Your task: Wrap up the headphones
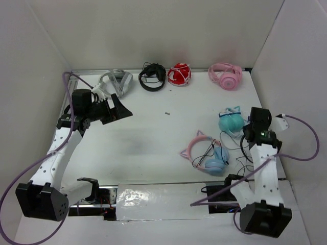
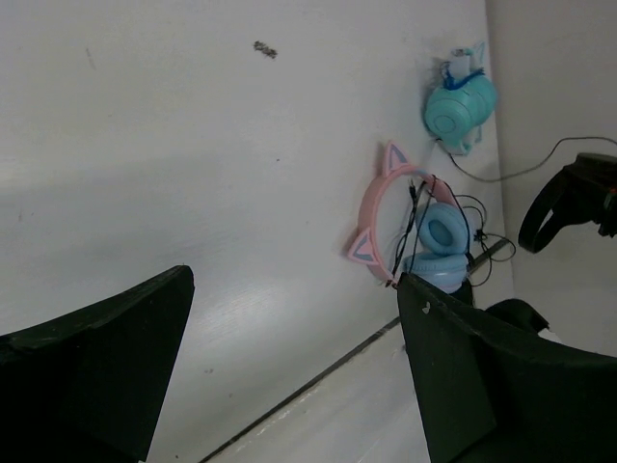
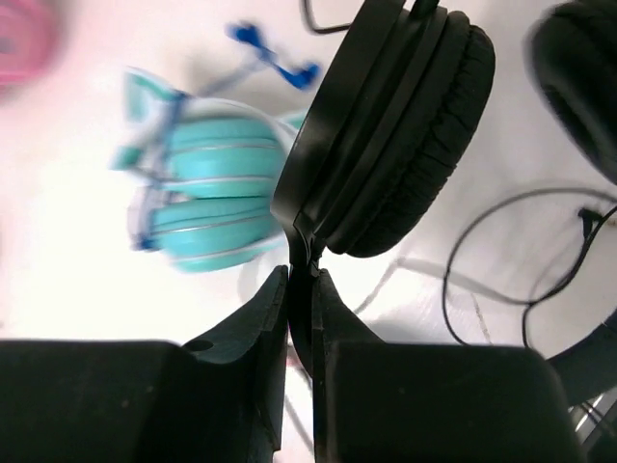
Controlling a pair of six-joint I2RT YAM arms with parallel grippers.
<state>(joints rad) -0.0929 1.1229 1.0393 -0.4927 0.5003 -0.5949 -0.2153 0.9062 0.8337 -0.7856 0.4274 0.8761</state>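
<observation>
The headphones are black, with a thin band and round padded ear cups (image 3: 410, 125). My right gripper (image 3: 301, 282) is shut on the thin headband just below one cup and holds it near the table's right side (image 1: 254, 133). A second black cup (image 3: 578, 77) shows at the upper right of the right wrist view. The thin black cord (image 3: 511, 241) lies in loose loops on the white table, also seen from above (image 1: 240, 149). My left gripper (image 1: 118, 109) is open and empty at the far left, above bare table (image 2: 294, 367).
Teal cat-ear headphones (image 1: 231, 121) lie just left of my right gripper. A pink cat-ear pair with blue cups (image 1: 207, 153) lies at the front centre-right. Along the back wall lie a grey pair (image 1: 115, 81), a chunkier black pair (image 1: 152, 76), a red pair (image 1: 179, 74) and a pink pair (image 1: 226, 75).
</observation>
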